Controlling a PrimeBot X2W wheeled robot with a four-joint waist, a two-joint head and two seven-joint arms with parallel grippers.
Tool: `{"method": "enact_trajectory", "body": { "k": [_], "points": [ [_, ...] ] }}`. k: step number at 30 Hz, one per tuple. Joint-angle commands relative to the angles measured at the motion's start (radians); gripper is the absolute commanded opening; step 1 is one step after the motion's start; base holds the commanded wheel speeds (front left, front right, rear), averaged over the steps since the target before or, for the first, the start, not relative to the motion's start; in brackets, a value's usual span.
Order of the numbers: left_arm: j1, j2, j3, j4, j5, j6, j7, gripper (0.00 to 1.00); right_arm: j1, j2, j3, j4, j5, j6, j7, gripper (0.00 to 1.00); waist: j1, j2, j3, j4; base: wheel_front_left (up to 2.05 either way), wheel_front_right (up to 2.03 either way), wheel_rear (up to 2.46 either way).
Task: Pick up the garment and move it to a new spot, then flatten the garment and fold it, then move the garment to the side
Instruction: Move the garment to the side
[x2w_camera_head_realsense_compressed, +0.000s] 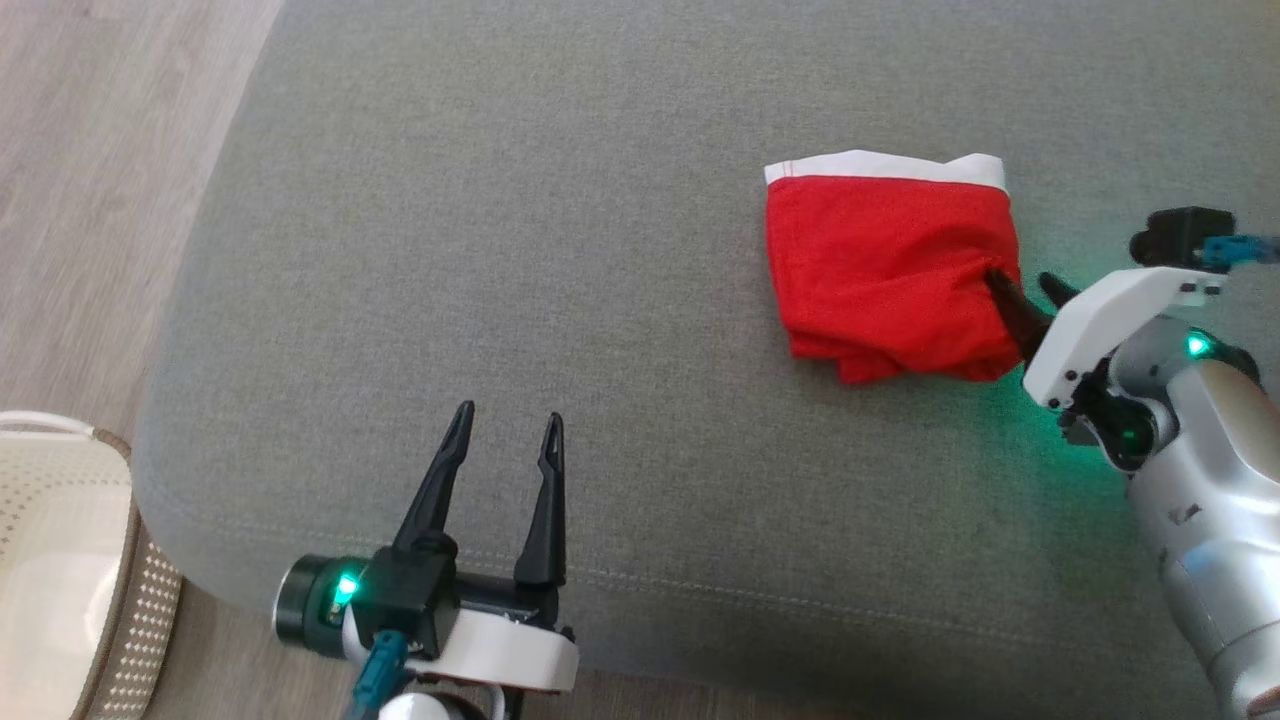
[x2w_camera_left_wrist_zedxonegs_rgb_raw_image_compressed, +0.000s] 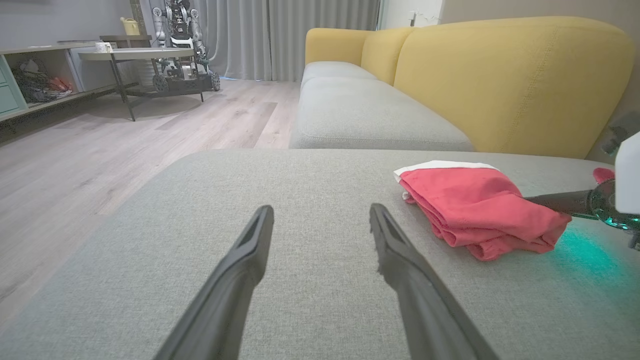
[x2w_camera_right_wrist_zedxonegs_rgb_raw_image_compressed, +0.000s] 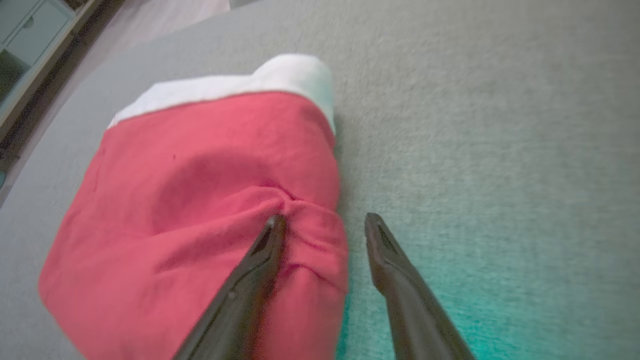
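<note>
Lying near the right edge of the grey cushion (x2w_camera_head_realsense_compressed: 500, 200), our folded red garment (x2w_camera_head_realsense_compressed: 890, 275) shows its white band at the far side. Our right pincer (x2w_camera_right_wrist_zedxonegs_rgb_raw_image_compressed: 323, 220) is spread apart, one finger (x2w_camera_right_wrist_zedxonegs_rgb_raw_image_compressed: 260, 250) poking the cloth, the other just beside it. Our left pincer (x2w_camera_head_realsense_compressed: 509, 413) gapes wide by the front edge.

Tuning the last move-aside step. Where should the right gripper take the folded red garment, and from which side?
Take the garment at its right-hand folded edge, about midway along, coming in from the robot's right. The layers stack there, so one pinch likely gets them all. The right gripper is open astride that edge, one finger on the cloth, the other on the cushion.
</note>
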Motion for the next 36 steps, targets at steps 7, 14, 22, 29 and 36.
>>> {"method": "enact_trajectory", "body": {
  "k": [7, 14, 22, 29, 36],
  "points": [
    [-0.043, -0.005, 0.018, -0.02, -0.005, 0.009, -0.005, 1.0, -0.051, -0.029, 0.099, 0.023, 0.057, 0.0, 0.021, 0.0, 0.0, 0.0, 0.006, -0.006, 0.0, 0.0, 0.0],
    [-0.046, -0.005, 0.031, -0.023, 0.002, 0.003, -0.005, 1.0, -0.085, -0.107, 0.18, 0.0, 0.057, 0.0, -0.053, 0.0, 0.0, 0.0, 0.01, -0.069, 0.0, 0.0, 0.0],
    [-0.056, -0.005, 0.041, -0.026, 0.016, -0.007, -0.005, 1.0, -0.123, -0.25, 0.238, -0.03, 0.071, 0.0, -0.064, 0.0, 0.0, 0.0, 0.022, -0.158, 0.0, 0.0, 0.0],
    [-0.059, -0.005, 0.051, -0.025, 0.034, -0.018, -0.005, 1.0, -0.128, -0.346, 0.258, -0.046, 0.075, 0.0, -0.065, 0.0, 0.0, 0.0, 0.023, -0.225, 0.0, 0.0, 0.0],
    [-0.056, -0.005, 0.064, -0.031, 0.042, -0.019, -0.005, 1.0, -0.134, -0.396, 0.27, -0.06, 0.043, 0.0, -0.098, 0.0, 0.0, 0.0, 0.031, -0.268, 0.0, 0.0, 0.0]
  ]
}}
